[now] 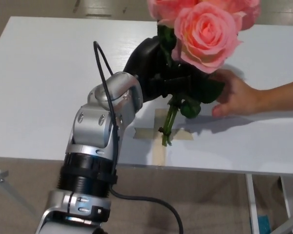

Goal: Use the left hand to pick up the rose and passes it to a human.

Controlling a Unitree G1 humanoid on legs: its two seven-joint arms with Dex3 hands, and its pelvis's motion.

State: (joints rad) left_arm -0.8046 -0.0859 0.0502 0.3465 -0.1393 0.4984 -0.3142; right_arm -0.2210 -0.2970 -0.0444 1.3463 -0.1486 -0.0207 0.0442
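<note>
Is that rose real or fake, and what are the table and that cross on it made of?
The rose looks artificial: its pink petals are very even, like fabric, and the green stem looks like plastic, though I can't be sure. The table has a smooth, matte white top, probably laminate. The cross looks like beige paper masking tape, flat and dull.

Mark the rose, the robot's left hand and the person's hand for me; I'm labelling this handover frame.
rose (206, 33), head view, on the pink bloom.
left hand (158, 68), head view, on the black palm.
person's hand (234, 95), head view, on its back.
</note>
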